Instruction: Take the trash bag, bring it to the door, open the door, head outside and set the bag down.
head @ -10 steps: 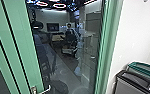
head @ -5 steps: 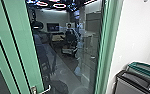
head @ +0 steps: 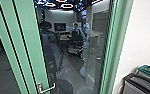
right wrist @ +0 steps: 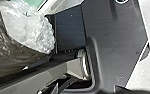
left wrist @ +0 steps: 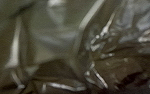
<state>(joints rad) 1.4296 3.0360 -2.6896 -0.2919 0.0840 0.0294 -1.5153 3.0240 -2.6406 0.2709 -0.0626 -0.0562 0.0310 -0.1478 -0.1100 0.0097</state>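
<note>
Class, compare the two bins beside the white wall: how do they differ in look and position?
The green-rimmed bin is teal green along its top; the dark-rimmed bin is black and grey.
The dark-rimmed bin stands in front, while the green-rimmed bin is partly hidden behind it.
Both stand close together.

Office behind a glass door
Monitor and desk at upper centre, ring lights along the top.

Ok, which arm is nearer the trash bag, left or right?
Left arm: its wrist view has the trash bag close up; in the right arm's wrist view, the bag looks farther off, beside the robot's jointed bar.
</note>
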